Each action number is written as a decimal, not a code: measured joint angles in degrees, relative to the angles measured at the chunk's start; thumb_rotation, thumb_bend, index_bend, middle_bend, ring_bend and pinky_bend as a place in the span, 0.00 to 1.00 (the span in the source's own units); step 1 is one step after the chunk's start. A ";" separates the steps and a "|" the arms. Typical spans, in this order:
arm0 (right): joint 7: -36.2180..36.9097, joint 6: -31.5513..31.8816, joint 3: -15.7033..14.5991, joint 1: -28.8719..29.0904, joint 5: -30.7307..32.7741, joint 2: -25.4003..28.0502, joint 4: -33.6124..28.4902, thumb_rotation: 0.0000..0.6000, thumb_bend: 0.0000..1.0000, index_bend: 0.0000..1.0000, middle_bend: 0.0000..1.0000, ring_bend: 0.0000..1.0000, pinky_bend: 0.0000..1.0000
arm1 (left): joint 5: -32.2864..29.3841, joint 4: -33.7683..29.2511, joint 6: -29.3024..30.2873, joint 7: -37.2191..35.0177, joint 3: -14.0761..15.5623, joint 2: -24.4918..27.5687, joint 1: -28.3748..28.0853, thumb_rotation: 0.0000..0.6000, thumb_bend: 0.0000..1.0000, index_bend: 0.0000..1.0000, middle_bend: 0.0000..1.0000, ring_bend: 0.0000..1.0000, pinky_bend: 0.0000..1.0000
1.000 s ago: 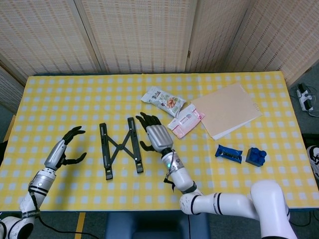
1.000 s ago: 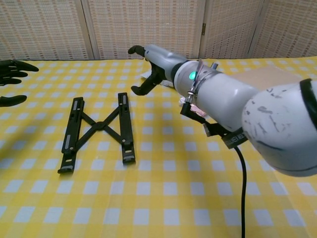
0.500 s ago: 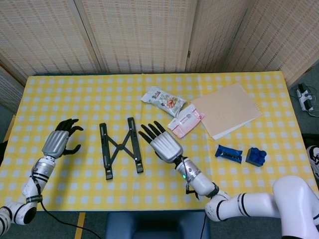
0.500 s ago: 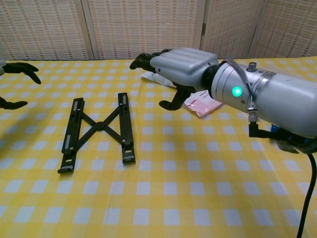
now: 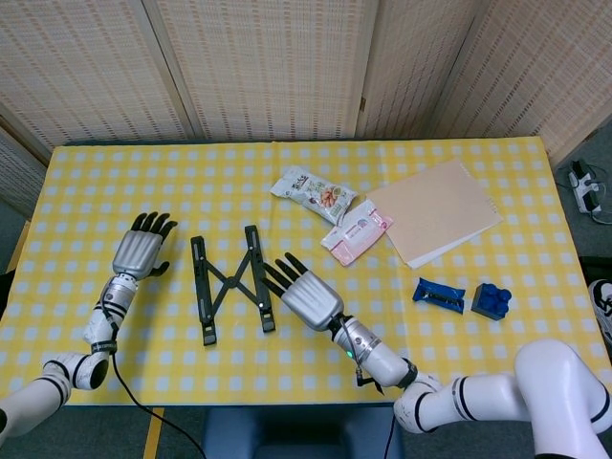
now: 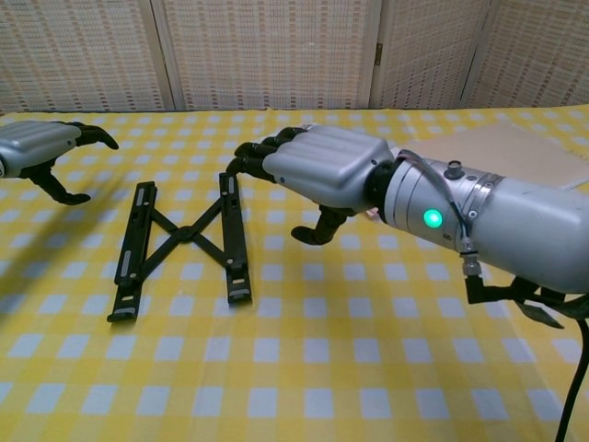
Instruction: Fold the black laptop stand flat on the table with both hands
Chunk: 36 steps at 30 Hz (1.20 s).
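Left hand point(image 5: 140, 254) empty with fingers spread, hovering at frame left just beside the black laptop stand point(image 5: 231, 283), right hand point(image 5: 308, 295) also empty and spread, fingertips at the stand's right rail, stand lying X-open at centre-left of the yellow checked worktop point(image 5: 459, 344).

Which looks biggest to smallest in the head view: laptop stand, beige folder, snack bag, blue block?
1. Beige folder, the largest patch.
2. Black laptop stand, long but mostly thin bars.
3. Snack bag.
4. Blue block, the smallest.
All lie on the table at similar camera distance, so the order seems reliable.
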 measured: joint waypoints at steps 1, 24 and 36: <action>-0.01 -0.01 0.01 -0.07 -0.10 -0.09 0.09 1.00 0.42 0.00 0.00 0.02 0.00 | -0.24 0.94 -0.36 0.34 -0.15 -0.61 -0.39 1.00 0.33 0.15 0.08 0.00 0.09; 2.46 -1.00 1.10 -2.08 -1.04 -0.58 1.68 1.00 0.42 0.00 0.00 0.02 0.00 | -1.06 16.27 -6.07 -0.44 -0.29 -11.81 -5.46 1.00 0.31 0.14 0.07 0.00 0.08; 2.61 -1.20 1.52 -2.64 -1.58 -1.26 2.97 1.00 0.42 0.00 0.00 0.02 0.00 | 4.11 14.14 -0.94 -5.65 1.62 -12.83 -6.26 1.00 0.31 0.14 0.07 0.00 0.08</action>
